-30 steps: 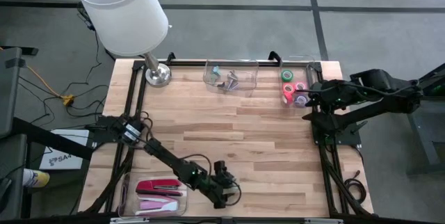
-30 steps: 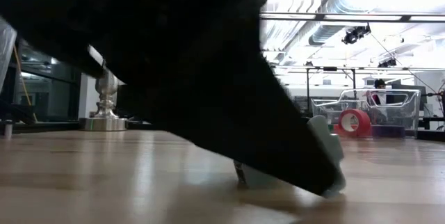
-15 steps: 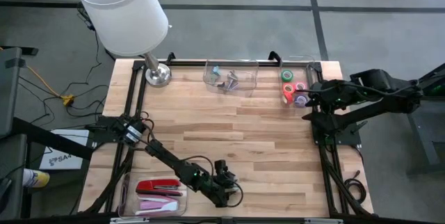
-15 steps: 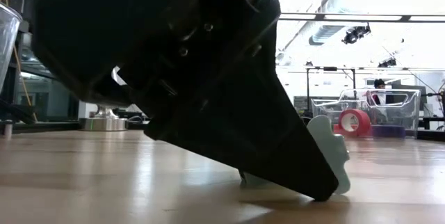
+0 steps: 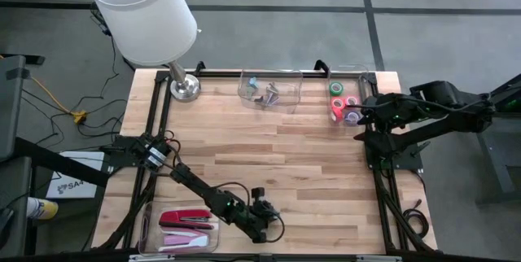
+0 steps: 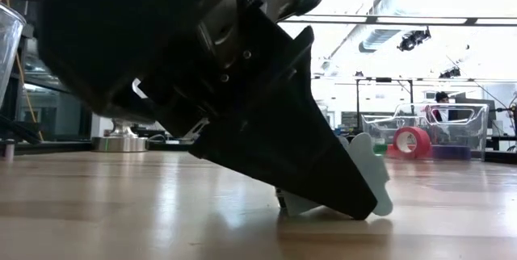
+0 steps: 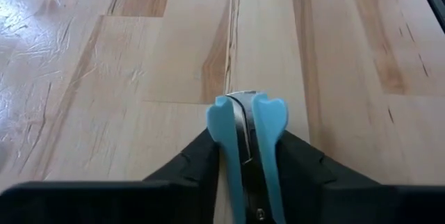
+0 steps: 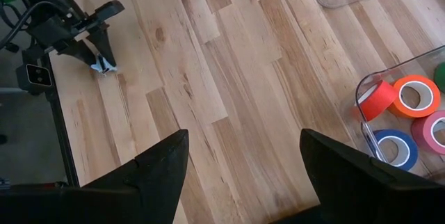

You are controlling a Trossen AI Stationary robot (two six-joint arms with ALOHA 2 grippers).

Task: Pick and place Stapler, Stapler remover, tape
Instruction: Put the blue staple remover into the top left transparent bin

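A light-blue stapler remover (image 7: 245, 123) sits on the wood near the table's near edge, at its middle (image 5: 257, 192). My left gripper (image 5: 260, 206) is shut on it. A red stapler (image 5: 186, 217) lies in a clear tray (image 5: 149, 228) at the near left. Tape rolls (image 8: 411, 97) in orange, pink and blue lie in a clear bin (image 5: 345, 102) at the far right. My right gripper (image 8: 243, 135) hangs open beside that bin, above bare wood. My left gripper pinches the stapler remover's two blue handles (image 7: 217, 126) between its two fingers, one finger on each outer side. The fingers (image 6: 323, 187) slant down from the table's left. The handles stand pressed close together, and the remover's lower end (image 6: 292, 204) rests on the wood.
A white-shaded lamp (image 5: 151, 18) stands at the far left corner. A clear bin (image 5: 270, 89) with several small metal pieces sits at the far middle. A pink stapler (image 5: 186, 236) lies in the near-left tray. Bare wood lies across the table's middle.
My left gripper has shut on the stapler remover and squeezed its two blue handles together. The remover has stayed on the wood at the same place.
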